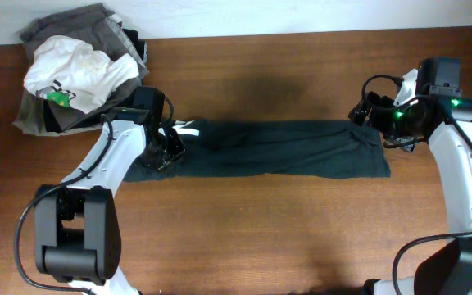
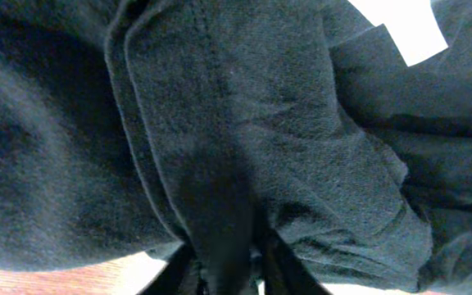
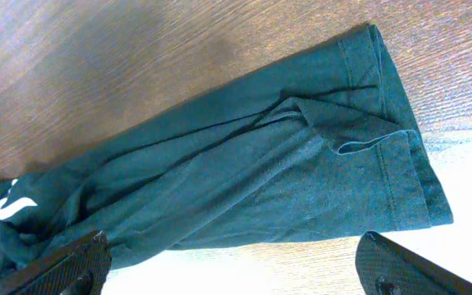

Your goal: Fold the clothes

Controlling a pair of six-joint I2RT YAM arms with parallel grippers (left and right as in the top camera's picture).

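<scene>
Overhead view: the dark teal-black T-shirt of soft thin fabric (image 1: 285, 149) lies as a long narrow band across the middle of the brown wooden table (image 1: 301, 238), running from 9 o'clock to 3 o'clock. A heap of white and grey garments (image 1: 76, 74) sits apart at 10 o'clock. The left gripper (image 1: 166, 149) is down on the band's 9 o'clock end, beside a small white label (image 1: 185, 127). The right gripper (image 1: 365, 113) stands at the 3 o'clock end, towards its upper corner. Left wrist view: the fingers (image 2: 179, 274) are drawing together on a raised ridge of cloth, so the claw is closing on the T-shirt. How many layers it is taking cannot be told. Right wrist view: the fingers (image 3: 64, 262) stand wide apart with nothing between them, and the hemmed end of the band lies below. A loose flap (image 3: 342, 135) is turned over near that hem. Judgement: the step in hand is securing both ends before folding the band end over end. The right claw should come down square on the hem, take every layer including the flap, and close fully. Both ends should then rise together, since thin cloth slips and sags.
</scene>
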